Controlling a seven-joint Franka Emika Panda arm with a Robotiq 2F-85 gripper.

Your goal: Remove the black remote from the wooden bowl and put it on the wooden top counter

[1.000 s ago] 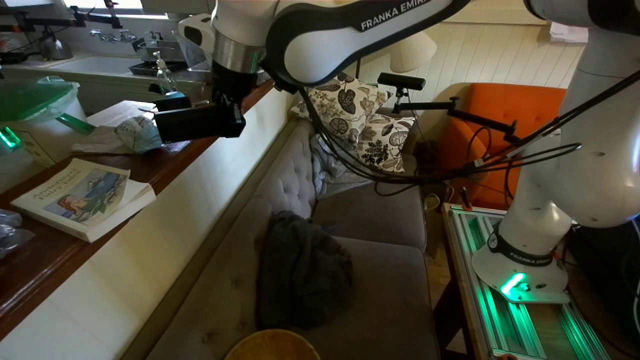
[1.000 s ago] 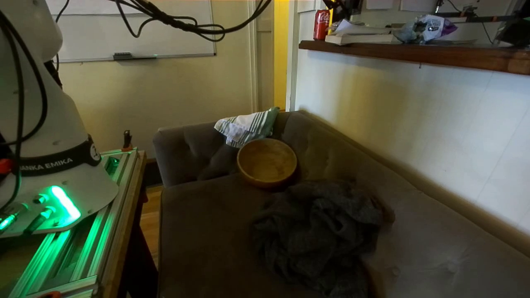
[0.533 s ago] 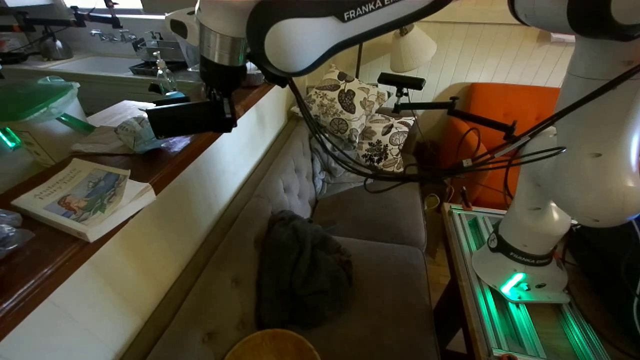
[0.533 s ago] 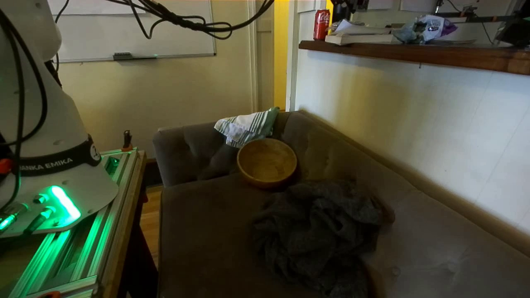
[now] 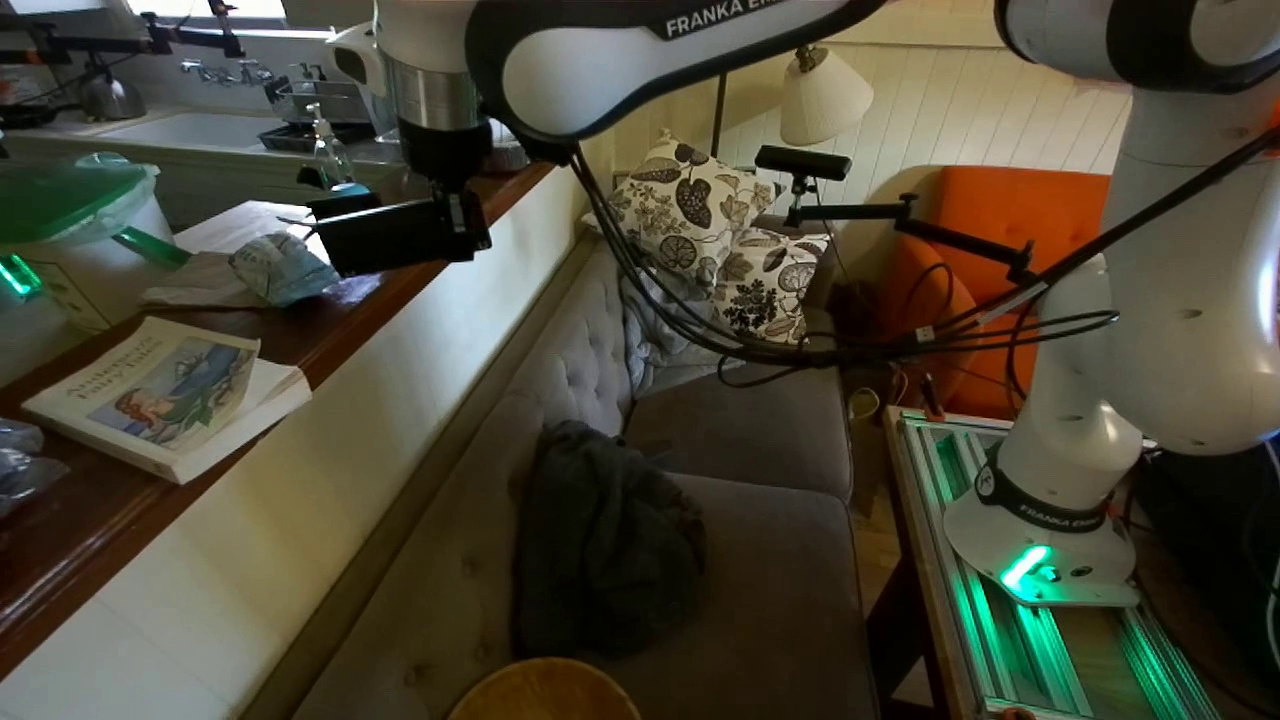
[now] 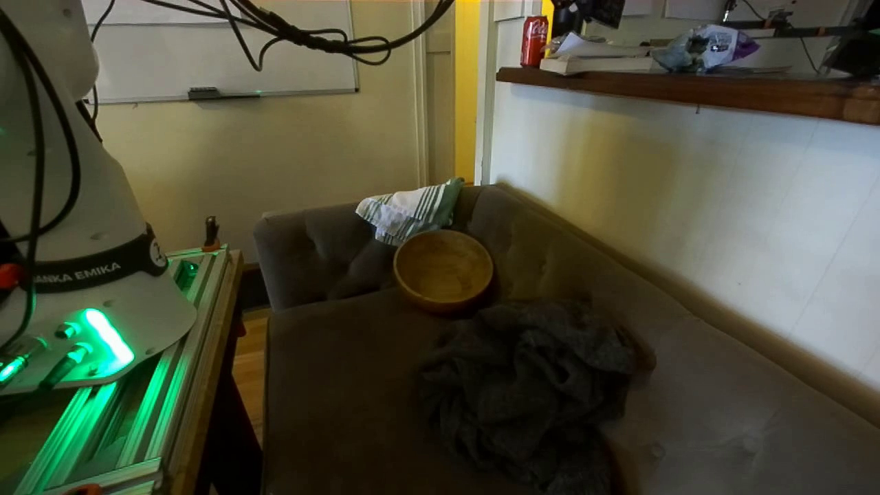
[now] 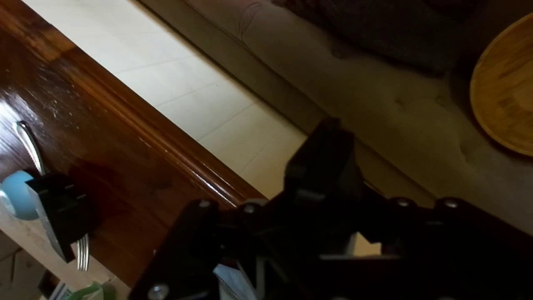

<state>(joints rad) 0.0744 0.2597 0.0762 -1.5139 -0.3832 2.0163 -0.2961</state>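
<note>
Blk remote [image 5: 375, 242] is gripped nr one end by closed end effector [image 5: 462, 224], held approx. level above edge of wooden surface [image 5: 70, 552], apart from it. Wooden bowl [image 6: 443, 271] is seen on sofa [image 6: 344, 392], w/ dark blanket [image 6: 529, 392] just beside it. Book [image 5: 170, 390], red can [image 6: 534, 42], crumpled bag [image 5: 285, 268] & fork [image 7: 30, 143] are carried by surface, fork partly hidden by blk block [image 7: 68, 212].

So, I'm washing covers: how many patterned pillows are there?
2: an upper pillow and a lower pillow overlapping it, far along the couch; others may be hidden.
</note>
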